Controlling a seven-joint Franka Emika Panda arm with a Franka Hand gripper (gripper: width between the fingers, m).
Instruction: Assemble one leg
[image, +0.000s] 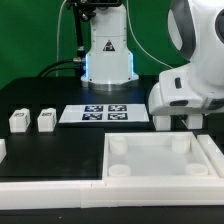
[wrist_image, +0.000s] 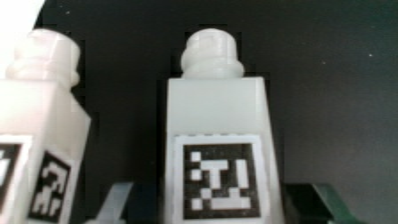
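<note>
In the wrist view a white leg (wrist_image: 217, 130) with a rounded peg on one end and a black-and-white tag on its face lies between my fingers. My gripper (wrist_image: 217, 207) is closed on the leg. A second leg (wrist_image: 39, 120) lies close beside the first. In the exterior view my gripper (image: 177, 121) is low over the table behind the panel's far edge, and those two legs are partly hidden there. Two more legs (image: 18, 120) (image: 45, 120) stand at the exterior view's left.
The large flat white panel (image: 165, 172) with round corner sockets lies at the front right. The marker board (image: 105, 113) lies in the middle of the black table. The robot base (image: 107, 50) stands behind it. A white strip (image: 50, 188) runs along the front left.
</note>
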